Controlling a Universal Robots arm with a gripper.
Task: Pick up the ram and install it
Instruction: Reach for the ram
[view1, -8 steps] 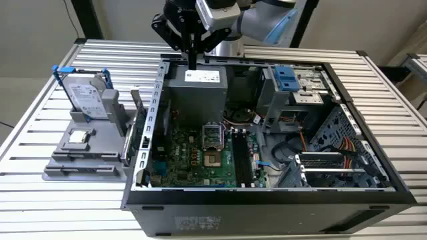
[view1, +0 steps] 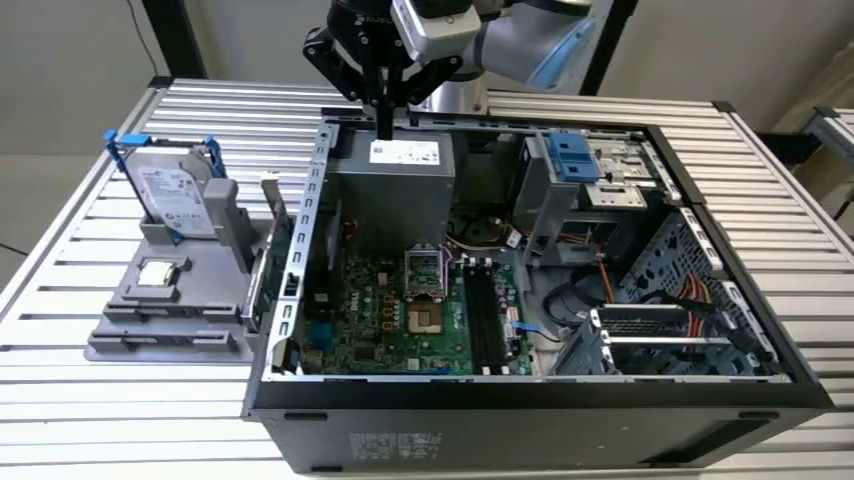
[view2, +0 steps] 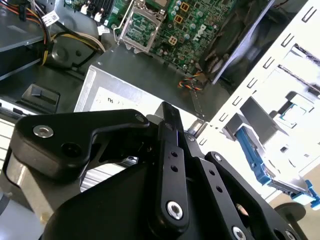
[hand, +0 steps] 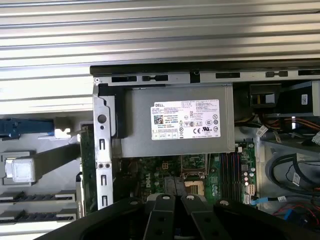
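Two fingers of your hand (view1: 384, 126) sit pressed together, empty, above the power supply (view1: 394, 185). What looks like the ram (view1: 175, 341) lies in the grey holder (view1: 134, 305), well apart at the exterior view's left; spread them and align lengthwise when you reach.

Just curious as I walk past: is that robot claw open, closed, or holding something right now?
Gripper: shut, nothing visibly held, hanging above the power supply of the open computer case.
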